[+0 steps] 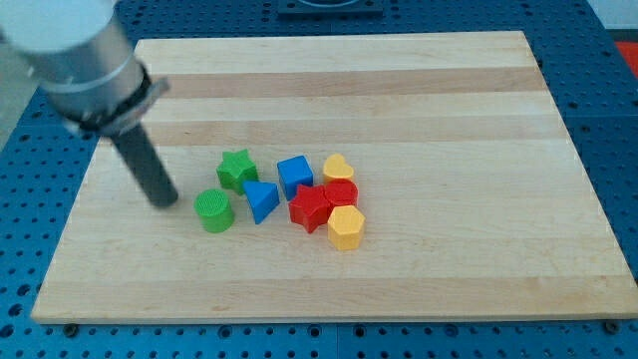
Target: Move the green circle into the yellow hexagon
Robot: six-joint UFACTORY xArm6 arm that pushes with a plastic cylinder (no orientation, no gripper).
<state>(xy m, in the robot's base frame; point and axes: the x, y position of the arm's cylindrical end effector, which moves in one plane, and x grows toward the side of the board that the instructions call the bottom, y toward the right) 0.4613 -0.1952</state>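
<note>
Left of green circle [213, 210], my tip [166, 202], apart.

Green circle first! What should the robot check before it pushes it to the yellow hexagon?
1. Green circle in plain sight: ok.
2. Yellow hexagon in plain sight, toward the view's right: ok.
3. My tip sits on the view's left of the green circle, the side opposite the hexagon: ok.
4. Tip touching the circle: not ok, a small gap shows.
5. Straight path clear: not ok, the blue triangle and red star lie between.
6. Hexagon standing free: not ok, it is packed against the red blocks.
</note>
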